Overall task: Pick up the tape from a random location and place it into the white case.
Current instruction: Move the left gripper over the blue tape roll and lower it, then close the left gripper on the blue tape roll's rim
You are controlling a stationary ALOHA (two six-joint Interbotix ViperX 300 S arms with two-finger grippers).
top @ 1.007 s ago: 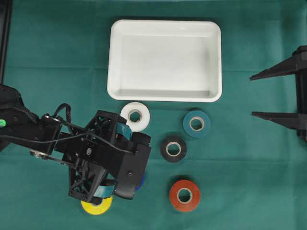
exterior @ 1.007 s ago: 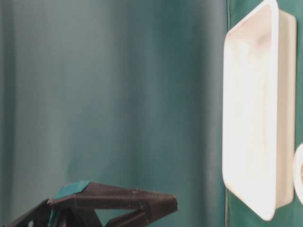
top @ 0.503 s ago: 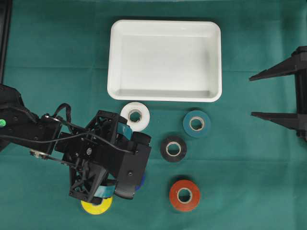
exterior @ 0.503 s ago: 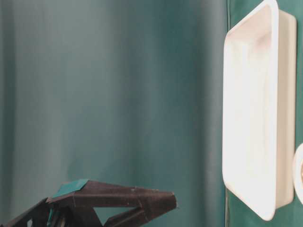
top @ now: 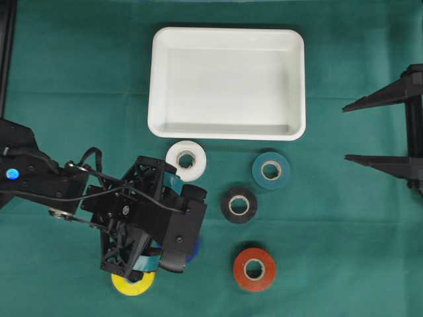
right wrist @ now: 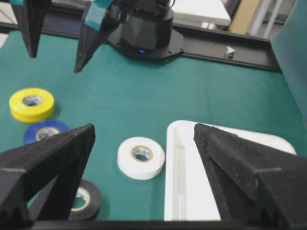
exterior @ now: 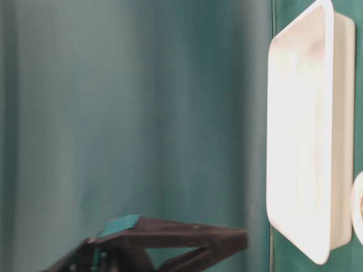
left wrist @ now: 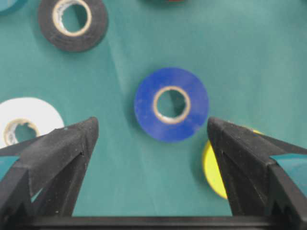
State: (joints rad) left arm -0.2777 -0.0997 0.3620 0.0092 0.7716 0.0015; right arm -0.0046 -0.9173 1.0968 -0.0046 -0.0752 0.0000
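Note:
The white case (top: 227, 82) lies empty at the back middle of the green cloth. In front of it lie loose tape rolls: white (top: 186, 160), teal (top: 271, 171), black (top: 239, 205), red (top: 254, 269), yellow (top: 132, 284), and a blue one (top: 193, 249) mostly hidden under my left arm. In the left wrist view my left gripper (left wrist: 151, 125) is open, with the blue tape (left wrist: 144, 105) lying flat just beyond its fingertips, centred between them and untouched. My right gripper (top: 346, 132) hovers open and empty at the right edge.
In the left wrist view the yellow roll (left wrist: 211, 167) lies by the right finger, the white roll (left wrist: 38, 112) by the left finger and the black roll (left wrist: 96, 28) further ahead. The right wrist view shows the case's rim (right wrist: 201, 191) and the white roll (right wrist: 140, 165).
My left arm has lowered slightly; its finger slides rightward in the table-level view. Both grippers stay open and no roll has moved.

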